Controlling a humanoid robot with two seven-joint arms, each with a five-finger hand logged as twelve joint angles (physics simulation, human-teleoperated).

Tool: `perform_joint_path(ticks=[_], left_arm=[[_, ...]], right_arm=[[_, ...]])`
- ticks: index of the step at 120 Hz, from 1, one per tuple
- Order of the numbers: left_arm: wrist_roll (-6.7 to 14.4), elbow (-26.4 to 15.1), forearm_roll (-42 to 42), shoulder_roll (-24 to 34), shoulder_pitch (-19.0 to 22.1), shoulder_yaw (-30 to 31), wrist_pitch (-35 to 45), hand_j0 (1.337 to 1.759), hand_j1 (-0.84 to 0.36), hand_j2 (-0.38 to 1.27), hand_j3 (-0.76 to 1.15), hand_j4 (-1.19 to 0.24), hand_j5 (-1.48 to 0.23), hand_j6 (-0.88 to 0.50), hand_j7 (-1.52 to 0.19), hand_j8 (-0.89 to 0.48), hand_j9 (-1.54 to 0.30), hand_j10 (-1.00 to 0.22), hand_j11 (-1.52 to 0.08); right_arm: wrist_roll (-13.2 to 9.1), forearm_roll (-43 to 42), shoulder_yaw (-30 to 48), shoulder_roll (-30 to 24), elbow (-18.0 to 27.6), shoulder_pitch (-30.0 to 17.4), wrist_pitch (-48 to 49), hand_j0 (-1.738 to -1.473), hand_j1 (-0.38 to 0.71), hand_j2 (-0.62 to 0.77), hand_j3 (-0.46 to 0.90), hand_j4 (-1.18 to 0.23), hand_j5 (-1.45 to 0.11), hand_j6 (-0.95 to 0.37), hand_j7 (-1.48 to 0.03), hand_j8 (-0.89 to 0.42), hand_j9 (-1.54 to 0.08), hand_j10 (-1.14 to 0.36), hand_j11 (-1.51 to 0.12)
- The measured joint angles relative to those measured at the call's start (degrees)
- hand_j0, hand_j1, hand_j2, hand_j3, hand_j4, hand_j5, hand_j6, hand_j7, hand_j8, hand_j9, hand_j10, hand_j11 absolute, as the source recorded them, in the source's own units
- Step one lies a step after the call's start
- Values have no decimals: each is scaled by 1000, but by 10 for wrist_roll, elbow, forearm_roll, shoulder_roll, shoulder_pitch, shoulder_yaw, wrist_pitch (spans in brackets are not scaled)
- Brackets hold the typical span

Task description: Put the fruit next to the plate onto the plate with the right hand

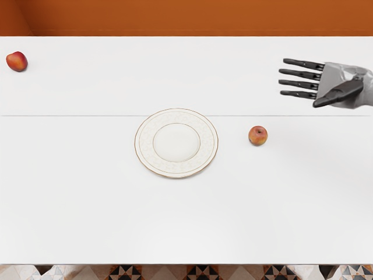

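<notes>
One plate (143, 143), white table (87, 221), orange wall (186, 17)

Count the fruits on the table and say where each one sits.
2. One fruit lies just right of the plate, apart from it; the other fruit sits at the table's far left. Nothing seems hidden.

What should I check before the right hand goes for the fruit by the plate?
1. Open, unloaded right hand: ok.
2. Target is the near apple right of the plate, not the far apple: ok.
3. Gap between near apple and plate rim: ok.
4. Hand above near apple: not ok, it is farther back and to the right.
5. Near apple won't roll when touched: cannot tell.
</notes>
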Motion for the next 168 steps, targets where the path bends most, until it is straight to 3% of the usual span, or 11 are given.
perform_joint_path(ticks=[7, 27, 47, 60, 77, 102, 117, 131, 144, 155, 168], left_arm=[[0, 0, 0, 0, 0, 0, 0, 1658, 69, 47, 0, -233, -303, -233, -303, -233, -303, -233, -303], [0, 0, 0, 0, 0, 0, 0, 1658, 69, 47, 0, -234, -303, -233, -303, -233, -303, -233, -304], [0, 0, 0, 0, 0, 0, 0, 1658, 69, 47, 0, -233, -303, -233, -303, -233, -303, -233, -303], [0, 0, 0, 0, 0, 0, 0, 1658, 69, 47, 0, -233, -303, -233, -303, -233, -303, -233, -303], [0, 0, 0, 0, 0, 0, 0, 1658, 69, 47, 0, -233, -303, -233, -303, -233, -303, -233, -304], [0, 0, 0, 0, 0, 0, 0, 1658, 69, 47, 0, -233, -303, -233, -303, -233, -303, -233, -303], [0, 0, 0, 0, 0, 0, 0, 1658, 69, 47, 0, -233, -303, -233, -303, -233, -303, -233, -304], [0, 0, 0, 0, 0, 0, 0, 1658, 69, 47, 0, -233, -303, -233, -303, -233, -304, -233, -304], [0, 0, 0, 0, 0, 0, 0, 1658, 69, 47, 0, -233, -303, -233, -303, -233, -303, -233, -303], [0, 0, 0, 0, 0, 0, 0, 1658, 69, 47, 0, -233, -303, -233, -303, -233, -303, -233, -303], [0, 0, 0, 0, 0, 0, 0, 1658, 69, 47, 0, -233, -303, -233, -303, -233, -304, -233, -304]], right_arm=[[1, 2, 0, -2, 0, -2, 0, -1658, -312, -5, 0, -28, -40, -26, -40, -27, -40, -28, -40], [36, -9, 13, -9, -11, -2, 0, -1658, -312, -5, 0, -27, -40, -26, -41, -27, -40, -28, -40], [98, -180, 44, -18, -7, 6, 0, -1658, -308, -6, 0, -31, -44, -30, -45, -31, -44, -32, -44], [115, -325, 64, -20, 58, 9, 0, -1658, -306, -6, 0, -34, -47, -34, -48, -34, -47, -35, -47], [121, -466, 70, -27, 165, 9, -9, -1658, -304, -6, 0, -38, -50, -38, -50, -38, -50, -38, -50], [119, -602, 37, -21, 266, 5, -144, -1658, -301, -7, 0, -44, -55, -45, -54, -44, -54, -43, -54], [113, -631, -5, -9, 290, 4, -250, -1658, -299, -7, 0, -46, -57, -48, -56, -47, -57, -46, -56], [78, -640, -31, 9, 297, 3, -317, -1658, -267, -12, 0, -73, -91, -75, -91, -74, -91, -73, -91], [60, -657, -53, 24, 298, 2, -367, -1658, -239, -16, 0, -97, -122, -99, -122, -98, -122, -97, -122], [28, -700, -70, 44, 299, 2, -399, -1658, -221, -19, 0, -112, -142, -114, -141, -113, -142, -112, -142], [-24, -754, -83, 70, 299, 2, -429, -1658, -205, -21, 0, -125, -159, -127, -158, -126, -158, -125, -158]])
